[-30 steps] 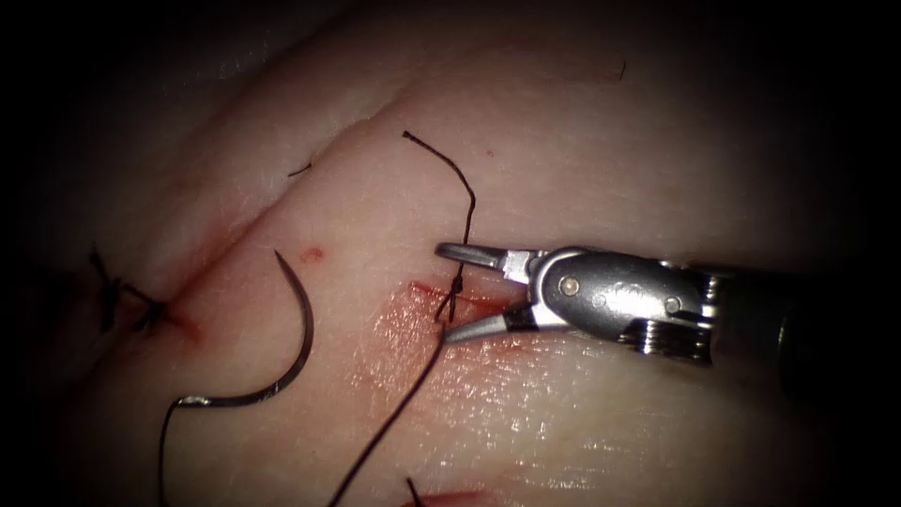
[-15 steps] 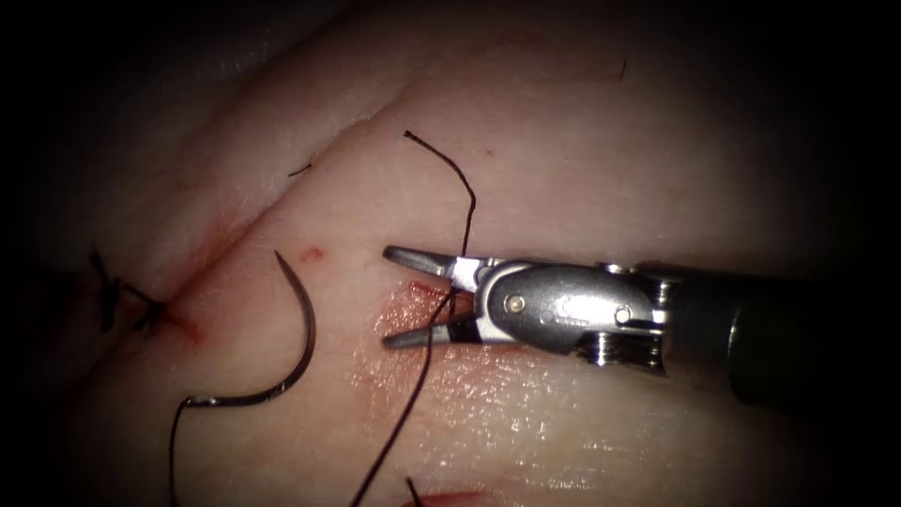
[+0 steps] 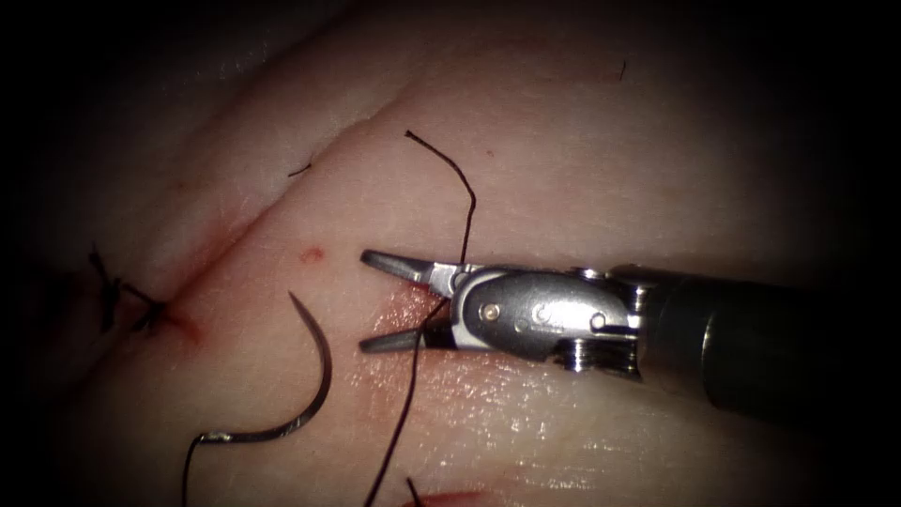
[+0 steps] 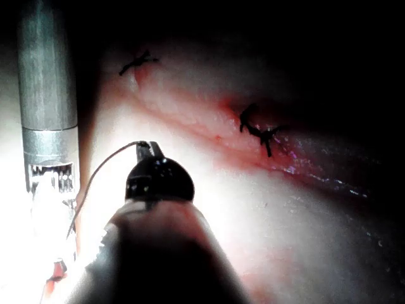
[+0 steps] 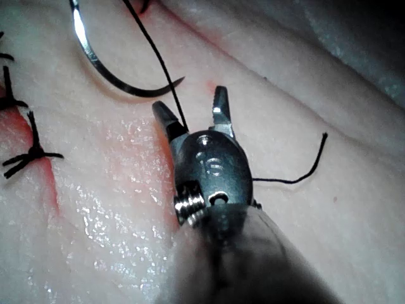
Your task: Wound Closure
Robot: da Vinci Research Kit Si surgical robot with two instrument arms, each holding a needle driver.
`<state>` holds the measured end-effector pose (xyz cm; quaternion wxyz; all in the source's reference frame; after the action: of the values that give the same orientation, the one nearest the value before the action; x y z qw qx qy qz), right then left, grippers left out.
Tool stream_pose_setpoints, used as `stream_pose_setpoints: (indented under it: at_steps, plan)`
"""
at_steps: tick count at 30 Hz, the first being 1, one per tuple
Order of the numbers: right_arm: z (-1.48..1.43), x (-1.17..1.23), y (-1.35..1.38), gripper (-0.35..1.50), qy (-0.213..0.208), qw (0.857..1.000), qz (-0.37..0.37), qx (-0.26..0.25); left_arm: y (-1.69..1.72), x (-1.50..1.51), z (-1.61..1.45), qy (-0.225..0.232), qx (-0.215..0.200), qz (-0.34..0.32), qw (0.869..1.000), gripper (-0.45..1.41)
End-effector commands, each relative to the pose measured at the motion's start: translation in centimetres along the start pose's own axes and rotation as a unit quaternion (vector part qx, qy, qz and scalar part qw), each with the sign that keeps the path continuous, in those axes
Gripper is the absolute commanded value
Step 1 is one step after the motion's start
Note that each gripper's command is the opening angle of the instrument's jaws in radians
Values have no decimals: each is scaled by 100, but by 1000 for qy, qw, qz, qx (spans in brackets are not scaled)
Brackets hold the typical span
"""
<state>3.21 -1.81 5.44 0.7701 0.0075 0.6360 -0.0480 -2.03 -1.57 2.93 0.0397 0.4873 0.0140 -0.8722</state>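
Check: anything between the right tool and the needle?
Only thread, running between the open right tool and the needle, which lies loose on the tissue, held by nothing. Bare tissue past that.

Endoscope view: the background is a dark border (image 3: pixel 38 56) all round, blackest at the left edge, the upper left and the far right of the frame. Light pools in the middle and lower centre on the tissue (image 3: pixel 582 169), with wet glints (image 3: pixel 526 422) low in the frame. Left wrist view: harsh light up close, falling off to black farther away. Right wrist view: bright, fairly even light, with more wet glints on the tissue.
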Motion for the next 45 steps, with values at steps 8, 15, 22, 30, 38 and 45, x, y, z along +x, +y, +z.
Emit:
stream_pose_setpoints:
  at_steps: [8, 15, 22, 30, 38, 45]
  plan:
    - [8, -8, 6, 130, -1, 1000, 0, -2, 4, 4, 4, 3, -2, 1, 1000, -45]
    - [13, -14, 4, 130, -4, 1000, -6, -3, 5, 6, 8, 5, -2, 1, 1000, -45]
    - [15, -20, -2, 130, -5, 1000, -10, -3, 5, 8, 7, 5, -3, 4, 1000, -45]
    - [14, -20, 0, 128, -6, 1000, -10, -3, 7, 9, 7, 5, -2, 4, 1000, -45]
    - [15, -28, 1, -25, -20, 1000, -15, 3, 10, 13, 7, 9, -4, 5, 1000, -45]
    - [7, -25, -5, -35, -31, 999, -38, 22, 7, 14, 4, 11, -7, 7, 1000, -45]
